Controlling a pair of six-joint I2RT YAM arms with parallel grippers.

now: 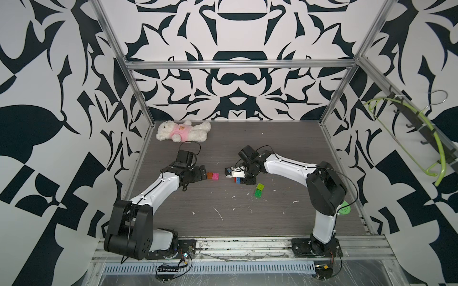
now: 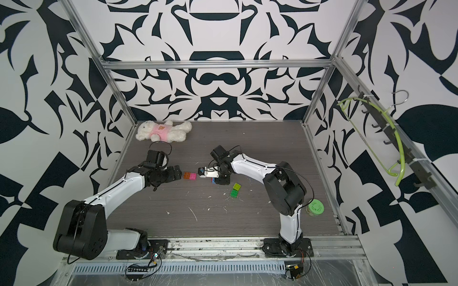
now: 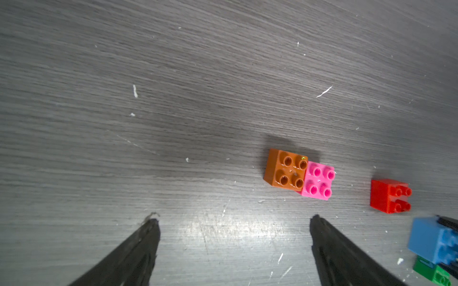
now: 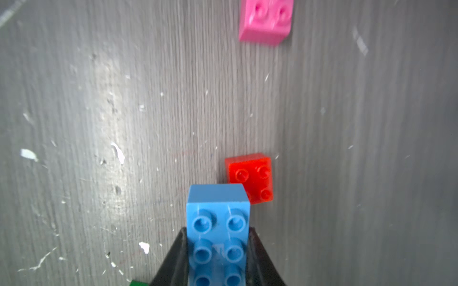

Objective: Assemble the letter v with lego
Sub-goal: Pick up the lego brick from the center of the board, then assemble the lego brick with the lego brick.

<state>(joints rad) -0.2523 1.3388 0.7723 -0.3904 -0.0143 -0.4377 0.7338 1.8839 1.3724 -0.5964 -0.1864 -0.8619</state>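
Observation:
My right gripper (image 4: 218, 231) is shut on the long blue brick (image 4: 218, 222), one finger on each long side, mid-table in a top view (image 1: 238, 180). A red brick (image 4: 250, 175) sits just past the blue brick's free end. Orange (image 3: 285, 170) and pink (image 3: 318, 180) bricks lie touching side by side on the table. My left gripper (image 3: 234, 220) stands open and empty close beside them. Lime-green (image 1: 260, 186) and green (image 1: 258, 194) bricks lie together to the right. No joined letter v is in view.
A white plush bear (image 1: 182, 133) lies at the back left corner. A green-lidded jar (image 2: 316, 206) stands near the right edge by the right arm's elbow. A dark green brick (image 3: 431, 272) lies to the right of the blue one. White flecks dot the grey table (image 1: 223, 210).

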